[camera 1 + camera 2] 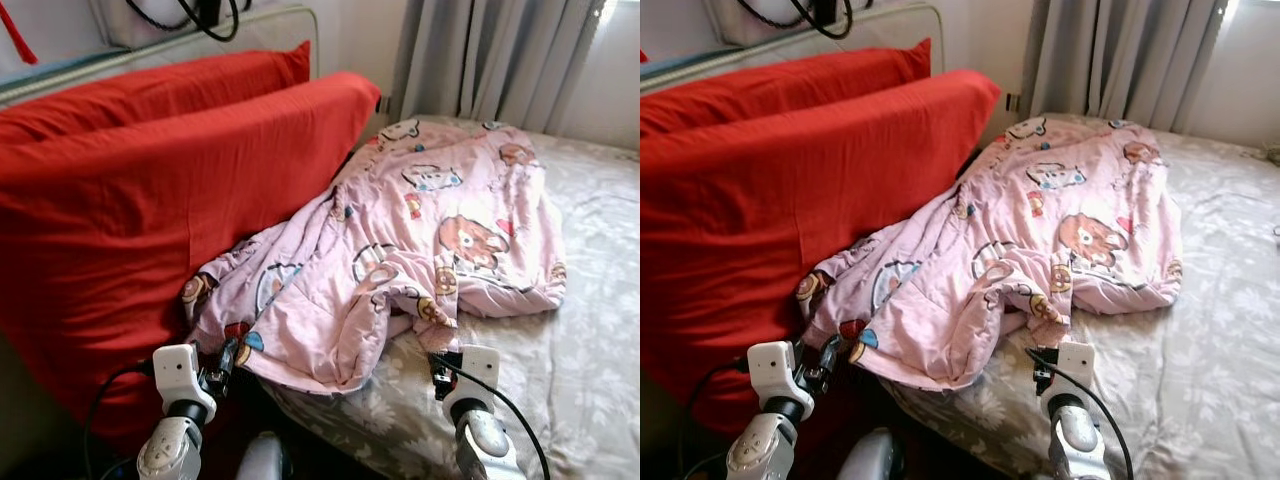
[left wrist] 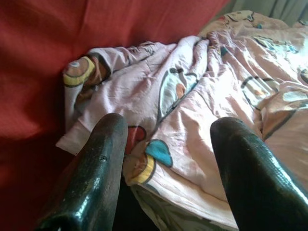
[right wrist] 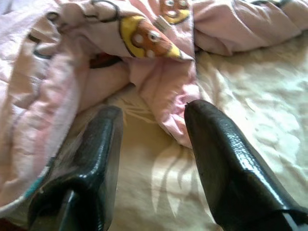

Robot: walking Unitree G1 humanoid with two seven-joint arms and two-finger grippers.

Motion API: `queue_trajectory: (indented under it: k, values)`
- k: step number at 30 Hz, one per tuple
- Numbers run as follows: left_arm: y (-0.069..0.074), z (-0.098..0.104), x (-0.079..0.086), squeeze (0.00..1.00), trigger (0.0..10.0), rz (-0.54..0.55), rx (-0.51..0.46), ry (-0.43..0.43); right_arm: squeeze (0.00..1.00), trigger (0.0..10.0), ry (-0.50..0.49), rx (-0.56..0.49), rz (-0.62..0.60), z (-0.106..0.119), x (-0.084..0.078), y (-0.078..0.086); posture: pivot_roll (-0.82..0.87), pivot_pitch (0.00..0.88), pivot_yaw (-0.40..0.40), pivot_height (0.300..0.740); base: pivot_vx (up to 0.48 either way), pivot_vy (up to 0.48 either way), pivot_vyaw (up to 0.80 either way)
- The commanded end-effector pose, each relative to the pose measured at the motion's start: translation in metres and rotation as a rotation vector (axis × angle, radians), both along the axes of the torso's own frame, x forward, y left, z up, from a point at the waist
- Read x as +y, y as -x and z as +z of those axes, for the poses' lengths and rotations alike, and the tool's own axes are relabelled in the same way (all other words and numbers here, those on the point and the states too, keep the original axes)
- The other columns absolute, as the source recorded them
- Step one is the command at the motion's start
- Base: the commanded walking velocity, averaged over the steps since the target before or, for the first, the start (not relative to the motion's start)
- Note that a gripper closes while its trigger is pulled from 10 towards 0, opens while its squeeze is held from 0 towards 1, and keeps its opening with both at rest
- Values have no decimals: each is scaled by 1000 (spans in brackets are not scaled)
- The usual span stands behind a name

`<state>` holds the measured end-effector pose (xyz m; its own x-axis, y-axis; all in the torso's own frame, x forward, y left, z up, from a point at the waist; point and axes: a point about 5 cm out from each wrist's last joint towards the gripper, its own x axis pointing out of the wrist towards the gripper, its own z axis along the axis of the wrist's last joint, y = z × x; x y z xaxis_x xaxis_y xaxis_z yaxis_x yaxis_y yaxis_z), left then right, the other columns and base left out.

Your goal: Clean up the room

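My left gripper (image 2: 166, 144) is nearest, low on the left at the near edge of the bed, its two black fingers (image 2: 94, 178) spread wide with nothing between them. They point at the near left corner of the pink quilt (image 1: 420, 240), where the hem with its cartoon print hangs over the mattress edge; the fingertips are just short of the cloth, not touching that I can see. My right gripper (image 3: 154, 120) is low on the right, also at the near edge, its fingers parted as well and holding nothing. One fingertip lies right against a small pink fold of the quilt, while the other rests above the bare bedsheet (image 1: 590, 350).

Beyond both grippers the quilt lies crumpled in a heap, running from the near left corner of the bed away to the far middle. It is pale pink, printed with bears and other cartoon figures, bunched into thick folds near me and flatter farther off. The grey floral bedsheet is exposed to the right of it and along the near edge.

To the left of the quilt, touching its left side, stand two big red pillows (image 1: 150, 190), one behind the other, leaning upright. Behind them is a pale headboard (image 1: 270, 28) with black cables (image 1: 205, 18) draped over it. At the far right hang grey curtains (image 1: 490, 60).
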<state>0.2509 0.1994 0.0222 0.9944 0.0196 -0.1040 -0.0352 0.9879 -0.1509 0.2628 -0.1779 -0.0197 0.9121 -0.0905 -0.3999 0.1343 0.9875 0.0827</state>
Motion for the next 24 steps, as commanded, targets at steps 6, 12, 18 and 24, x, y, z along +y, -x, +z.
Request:
queue_trajectory:
  k: [6,12,18,24]
  values:
    - [0,-2,1,0,10000,-7,7,-9,0,10000,2,-1,6,3,3,-5,65,0,23,607,0,0,0]
    - [0,-2,-1,0,10000,-15,8,-11,0,10000,10,19,0,0,3,-3,66,0,23,607,81,0,0]
    - [0,-2,0,0,10000,-15,6,-18,0,10000,-9,20,24,0,5,-4,65,0,25,607,261,0,0]
    - [-1,0,1,0,10000,-13,0,-20,0,10000,-12,9,63,2,11,-6,71,0,24,607,277,0,0]
